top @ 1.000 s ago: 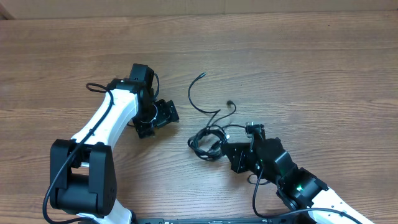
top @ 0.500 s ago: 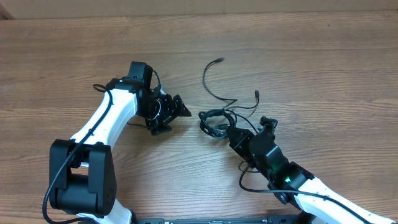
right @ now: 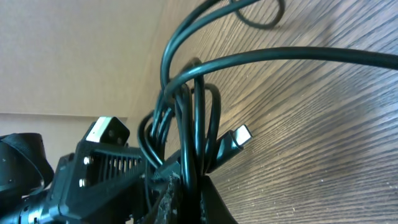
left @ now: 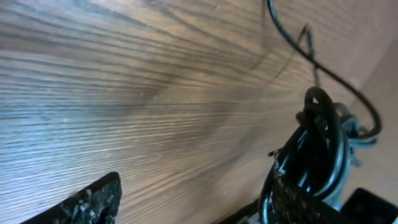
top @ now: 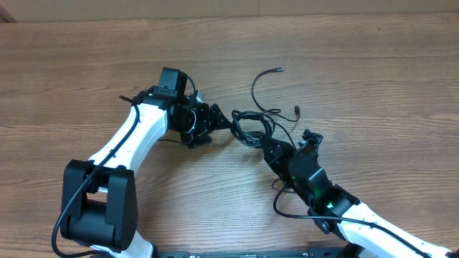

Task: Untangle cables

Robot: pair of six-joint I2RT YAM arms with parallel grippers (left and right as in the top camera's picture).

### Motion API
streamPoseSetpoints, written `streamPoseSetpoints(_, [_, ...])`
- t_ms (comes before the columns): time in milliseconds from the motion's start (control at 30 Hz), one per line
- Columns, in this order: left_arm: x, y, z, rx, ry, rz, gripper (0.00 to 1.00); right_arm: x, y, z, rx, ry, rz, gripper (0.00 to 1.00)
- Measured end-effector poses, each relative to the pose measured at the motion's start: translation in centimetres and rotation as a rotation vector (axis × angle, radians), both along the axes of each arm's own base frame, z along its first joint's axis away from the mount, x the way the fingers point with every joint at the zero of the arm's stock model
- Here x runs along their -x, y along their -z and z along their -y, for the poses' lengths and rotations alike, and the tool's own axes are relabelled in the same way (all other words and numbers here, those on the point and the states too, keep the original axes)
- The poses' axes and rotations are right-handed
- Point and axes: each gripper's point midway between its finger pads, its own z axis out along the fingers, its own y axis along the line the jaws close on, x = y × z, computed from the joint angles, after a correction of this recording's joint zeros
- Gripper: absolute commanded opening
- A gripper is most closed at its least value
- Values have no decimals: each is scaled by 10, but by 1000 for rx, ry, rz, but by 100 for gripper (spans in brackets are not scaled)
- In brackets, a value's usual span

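Your right hand (right: 184, 198) pinches the cables (top: 251, 130) from 5 o'clock; your left hand (top: 219, 125), spread, sits just beside them at 9 o'clock.

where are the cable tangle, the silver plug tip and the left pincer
cable tangle (top: 247, 133): overhead view, on the bunched loops in the middle.
silver plug tip (right: 241, 134): right wrist view, on the metal end of the plug.
left pincer (top: 222, 120): overhead view, midway between its fingertips.
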Motion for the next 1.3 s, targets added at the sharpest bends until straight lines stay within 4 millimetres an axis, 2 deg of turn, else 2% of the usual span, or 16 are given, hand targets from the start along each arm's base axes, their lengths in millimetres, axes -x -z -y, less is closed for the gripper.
streamPoseSetpoints(133, [-7,-6,6,43,-40,-8,72,0,3,1,8,1,-8,4])
streamPoseSetpoints(267, [-14,-13,13,92,-55,7,73,1,17,2,44,0,-39,4])
streamPoseSetpoints(400, [-13,-14,17,98,-55,1,73,2,29,2,74,-5,-63,4])
streamPoseSetpoints(600, [-4,-10,32,62,-18,6,72,-5,16,-4,36,-8,-9,4])
streamPoseSetpoints(667, [1,-7,38,42,0,10,68,-8,10,-6,18,-8,14,4])
streamPoseSetpoints(733, [5,-5,44,23,9,8,57,-10,4,-8,-1,-9,36,4])
streamPoseSetpoints(767, [6,-3,46,7,5,8,47,-10,1,-10,-10,-15,42,4])
streamPoseSetpoints(800, [6,-2,47,-7,0,10,30,-10,-1,-11,-19,-22,47,4])
streamPoseSetpoints(833, [5,0,46,-25,-8,13,7,-9,-3,-14,-31,-35,53,4])
streamPoseSetpoints(967, [-4,6,36,-99,-46,43,4,-5,-5,-22,-54,-84,50,5])
streamPoseSetpoints(1100, [-11,7,31,-137,9,127,4,4,8,-24,-15,-129,3,19])
streamPoseSetpoints(1200, [-19,7,12,-198,65,199,4,14,20,-27,51,-211,-15,29])
streamPoseSetpoints(1300, [-29,-12,-20,-307,97,289,4,23,20,-36,90,-317,21,41])
